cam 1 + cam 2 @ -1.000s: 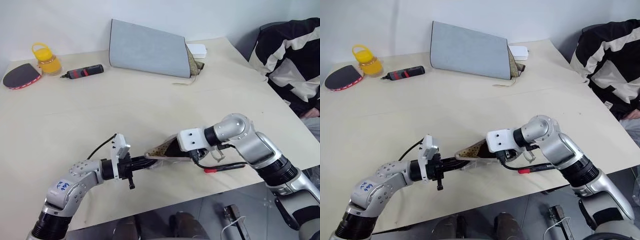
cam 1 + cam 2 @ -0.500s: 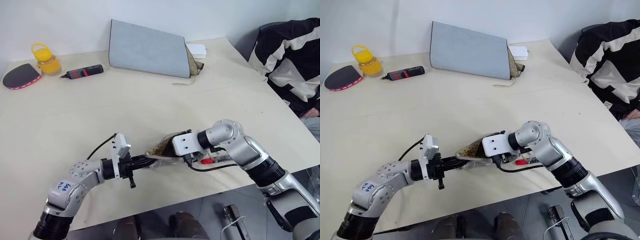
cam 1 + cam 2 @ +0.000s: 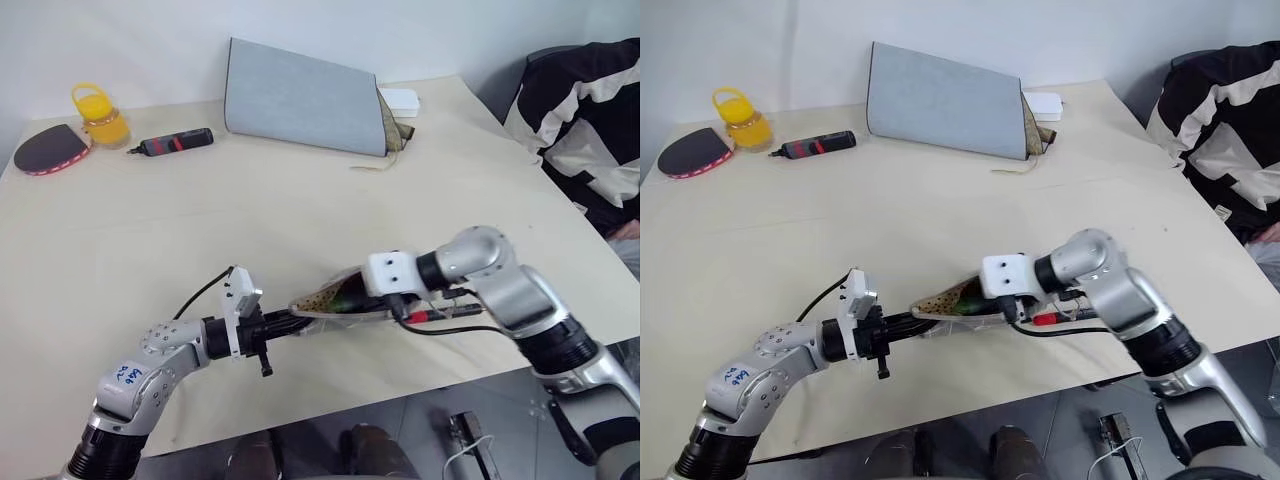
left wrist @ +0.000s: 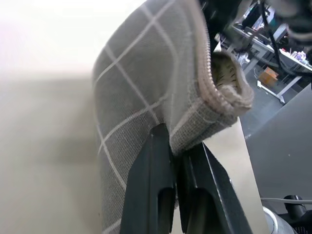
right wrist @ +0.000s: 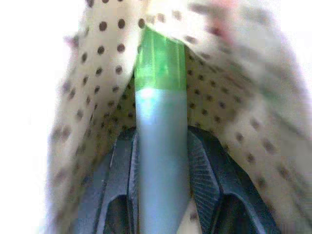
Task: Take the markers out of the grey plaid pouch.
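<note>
The grey plaid pouch point(image 3: 330, 298) lies low over the table's front part, its dotted lining showing at the mouth. My left gripper point(image 3: 293, 319) is shut on the pouch's edge; its fingers point(image 4: 158, 161) pinch the checked fabric point(image 4: 141, 87). My right gripper point(image 3: 372, 292) reaches into the pouch mouth from the right. Inside, it is shut on a marker point(image 5: 161, 141) with a bright green end point(image 5: 160, 68), amid the speckled lining point(image 5: 92, 63). The red marker point(image 3: 440, 313) lies on the table under my right forearm.
A large grey-blue bag point(image 3: 300, 98) stands at the back, with a white object point(image 3: 402, 99) behind it. A black-and-red tool point(image 3: 175, 143), a yellow jar point(image 3: 100, 112) and a paddle point(image 3: 48, 150) lie at the back left. A person in a black-and-white jacket point(image 3: 585, 120) sits at the right.
My right gripper dipped into the pouch mouth, narrowed onto the green-ended marker and drew back slightly up and to the right. The left gripper held the pouch still.
</note>
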